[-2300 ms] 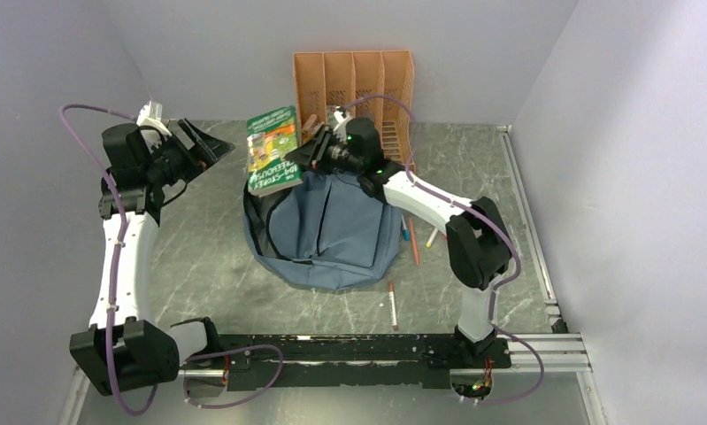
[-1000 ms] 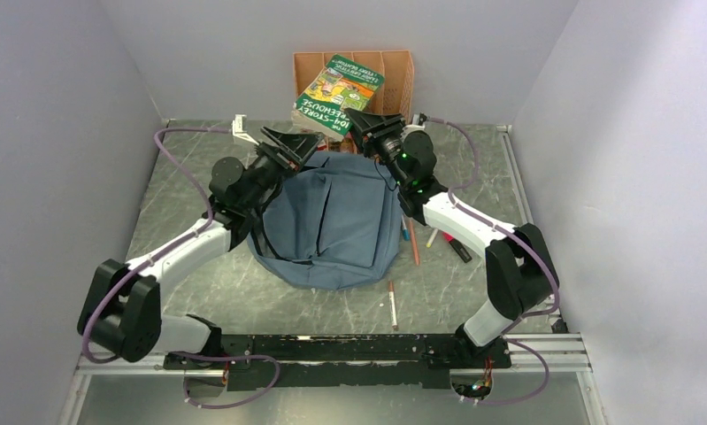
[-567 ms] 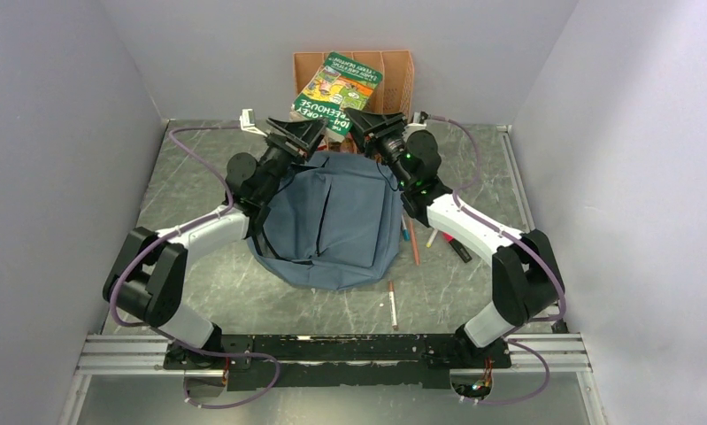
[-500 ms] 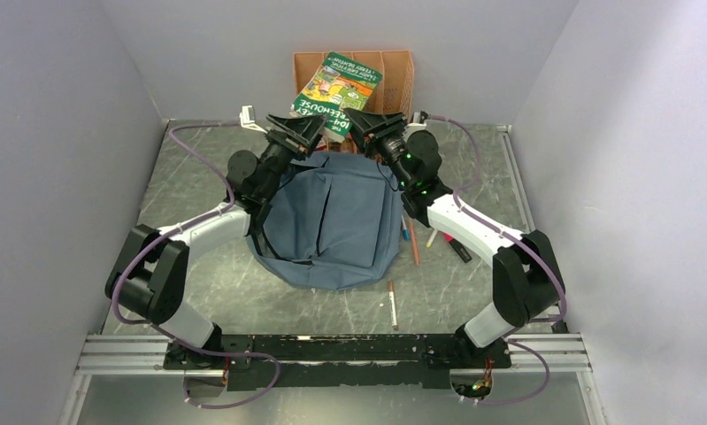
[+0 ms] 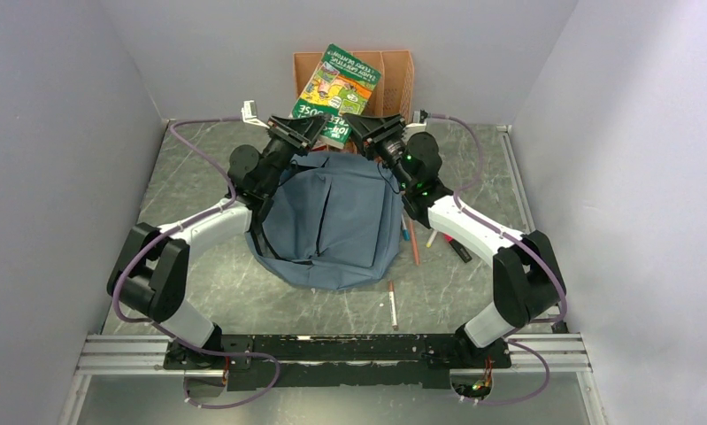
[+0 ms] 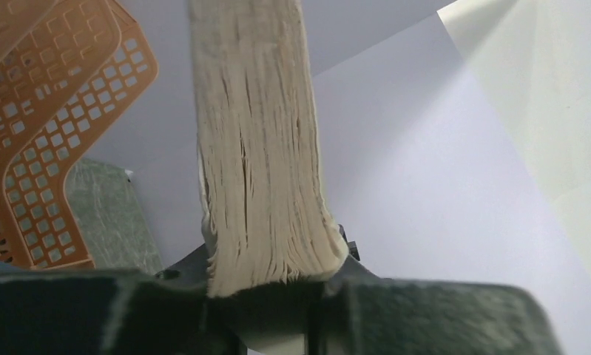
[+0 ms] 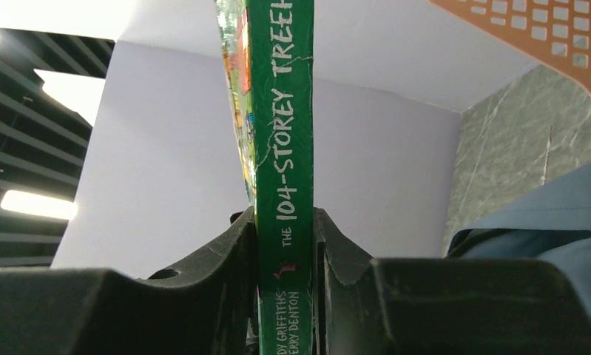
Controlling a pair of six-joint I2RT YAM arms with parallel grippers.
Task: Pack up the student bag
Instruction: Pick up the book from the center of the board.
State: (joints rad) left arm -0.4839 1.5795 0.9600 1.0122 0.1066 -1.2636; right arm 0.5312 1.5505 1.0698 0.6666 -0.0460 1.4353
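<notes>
The left arm reaches in from the left edge toward the back of the surface point(image 5: 199, 292), and the left fingers point(image 5: 296, 133) meet the lower left corner of a green book point(image 5: 336, 84) that is held up off the surface, cover toward the overhead camera and tilted. From the left wrist, the book's cream page edge point(image 6: 262, 148) rises between the two dark fingers point(image 6: 92, 310). They are narrowed to about the thickness of the page block and appear to pinch it on both sides, though the contact sits in a blurred strip at the bottom of that view. The student bag point(image 5: 332, 217) lies flat in the middle of the surface between the two arms, its far end just below the raised book and both sets of fingers. The right fingers point(image 5: 372, 124) hold the book's lower right corner. In the right wrist view they are closed firmly on its green spine point(image 7: 285, 185), one finger point(image 7: 203, 296) pressed against each side, with blue bag fabric point(image 7: 544, 222) low on the right. Behind the book the orange file organizer point(image 5: 398, 75) stands against the back wall. Several pens point(image 5: 412, 237) lie just to the right of the bag under the right arm, and one marker point(image 5: 391, 305) lies apart, nearer the front.
</notes>
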